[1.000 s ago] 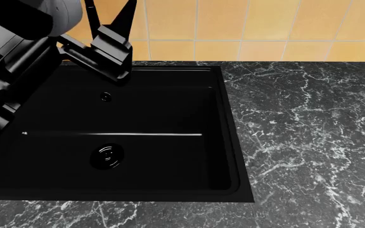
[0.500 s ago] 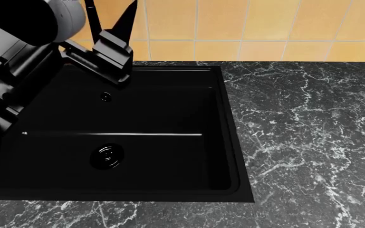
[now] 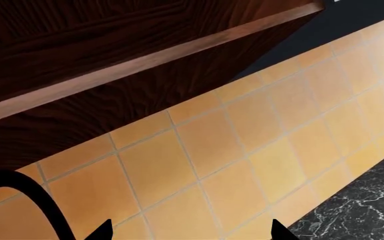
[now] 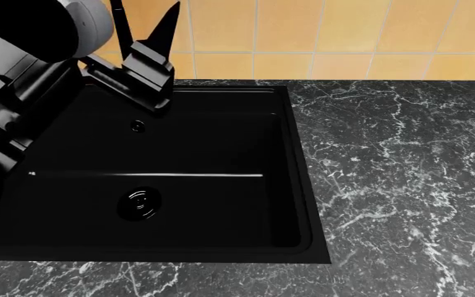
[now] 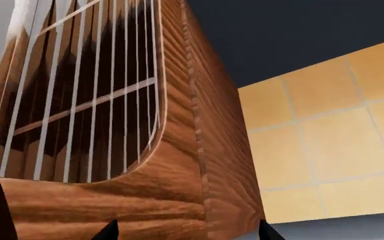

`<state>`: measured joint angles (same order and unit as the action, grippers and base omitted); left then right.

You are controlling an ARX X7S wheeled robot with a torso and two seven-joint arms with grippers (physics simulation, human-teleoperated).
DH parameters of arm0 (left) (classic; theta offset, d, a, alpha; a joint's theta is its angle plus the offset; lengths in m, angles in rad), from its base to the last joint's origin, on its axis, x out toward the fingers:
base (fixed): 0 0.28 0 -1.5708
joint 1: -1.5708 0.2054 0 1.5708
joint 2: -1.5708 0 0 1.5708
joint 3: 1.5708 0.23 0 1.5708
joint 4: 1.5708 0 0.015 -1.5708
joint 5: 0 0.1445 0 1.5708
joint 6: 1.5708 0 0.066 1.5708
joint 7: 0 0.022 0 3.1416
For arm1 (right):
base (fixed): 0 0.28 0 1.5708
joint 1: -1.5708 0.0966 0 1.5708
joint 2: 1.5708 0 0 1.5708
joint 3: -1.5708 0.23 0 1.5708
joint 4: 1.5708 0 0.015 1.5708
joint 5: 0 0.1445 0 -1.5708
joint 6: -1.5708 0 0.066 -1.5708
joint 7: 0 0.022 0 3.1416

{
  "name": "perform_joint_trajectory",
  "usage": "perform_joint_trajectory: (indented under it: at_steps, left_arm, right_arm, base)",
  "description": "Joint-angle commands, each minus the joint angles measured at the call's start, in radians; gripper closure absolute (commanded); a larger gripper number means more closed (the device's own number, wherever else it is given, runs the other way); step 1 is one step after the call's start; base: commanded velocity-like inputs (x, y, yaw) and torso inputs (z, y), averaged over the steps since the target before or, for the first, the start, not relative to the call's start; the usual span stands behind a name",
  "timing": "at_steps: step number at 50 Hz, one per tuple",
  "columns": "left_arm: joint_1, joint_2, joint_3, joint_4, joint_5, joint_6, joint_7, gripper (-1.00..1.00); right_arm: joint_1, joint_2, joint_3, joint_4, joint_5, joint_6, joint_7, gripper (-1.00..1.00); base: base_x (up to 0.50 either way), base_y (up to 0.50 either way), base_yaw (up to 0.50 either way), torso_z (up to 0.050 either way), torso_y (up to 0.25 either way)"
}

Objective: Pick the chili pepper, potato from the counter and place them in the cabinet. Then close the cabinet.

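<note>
Left jaws (image 4: 145, 21) are spread, nothing between the two black pointed fingers; in the left wrist view only the fingertips (image 3: 102, 231) poke in at the frame edge, wide apart, aimed at the orange glazed tile backsplash (image 3: 245, 145) and the underside of a dark brown wooden wall cabinet (image 3: 92, 55). Right jaws (image 5: 186, 231): two tips also apart, nothing held, pointing at a warm-brown wooden cabinet door with a panel of thin white bars (image 5: 112, 100); can't tell from here if that door is ajar or closed. Right arm isn't in the head view. Left arm (image 4: 23, 74) is raised at the back-left corner of the matte black sink basin (image 4: 188, 179), wrist up near the wall, beside a black faucet arc (image 3: 35, 200). Black-grey marble-look stone surface (image 4: 402, 179) shows no red chili pepper and no pale potato; neither is in any view. Judgement: nothing carried, placement unconfirmed, cabinet closing likely pending.
</note>
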<state>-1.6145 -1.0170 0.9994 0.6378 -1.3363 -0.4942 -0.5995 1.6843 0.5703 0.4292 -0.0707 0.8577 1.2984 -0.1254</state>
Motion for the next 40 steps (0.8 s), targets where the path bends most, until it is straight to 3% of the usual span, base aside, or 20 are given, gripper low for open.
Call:
perform_joint_trajectory:
  at_steps: [1, 40]
  left_arm:
    - [0.001, 0.001, -0.003, 0.000, 0.001, 0.000, 0.002, -1.00]
    - [0.026, -0.004, -0.009, 0.005, 0.009, 0.014, 0.003, -1.00]
  right_arm:
    - [0.046, -0.039, -0.087, 0.046, -0.001, -0.032, -0.041, -1.00]
    - [0.265, -0.170, -0.381, 0.220, -0.078, -0.104, -0.111, -1.00]
  base:
    - [0.00, 0.00, 0.00, 0.000, 0.000]
    - [0.00, 0.00, 0.00, 0.002, 0.000]
